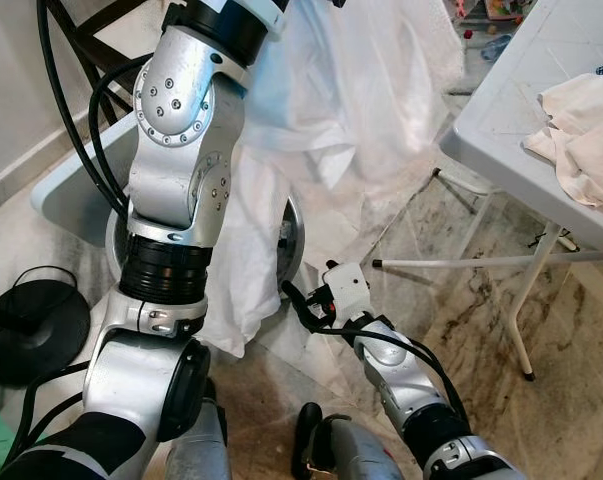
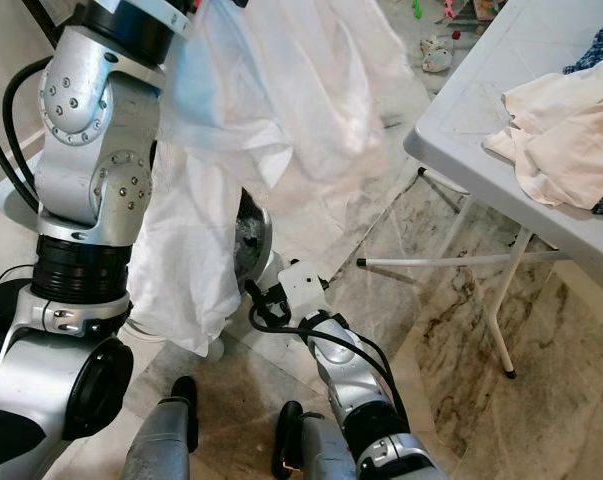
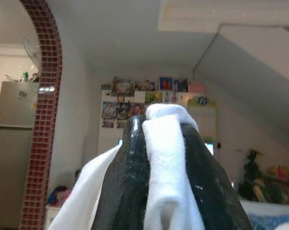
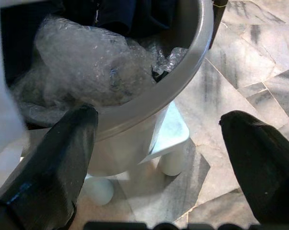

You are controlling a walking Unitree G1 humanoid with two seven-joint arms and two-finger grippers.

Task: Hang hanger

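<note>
While left gripper (image 3: 166, 158) jaws clench white cloth (image 1: 321, 110), right gripper (image 4: 158, 143) spread beside basin rim (image 4: 182, 72).

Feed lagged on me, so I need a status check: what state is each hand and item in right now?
left hand: raised, shut on white garment
white garment: hanging, draped down over the tub
right hand: low, open, holding nothing
grey tub: upright on low plastic seat, crumpled clear plastic inside
folding table: standing, clothes piled on it
</note>
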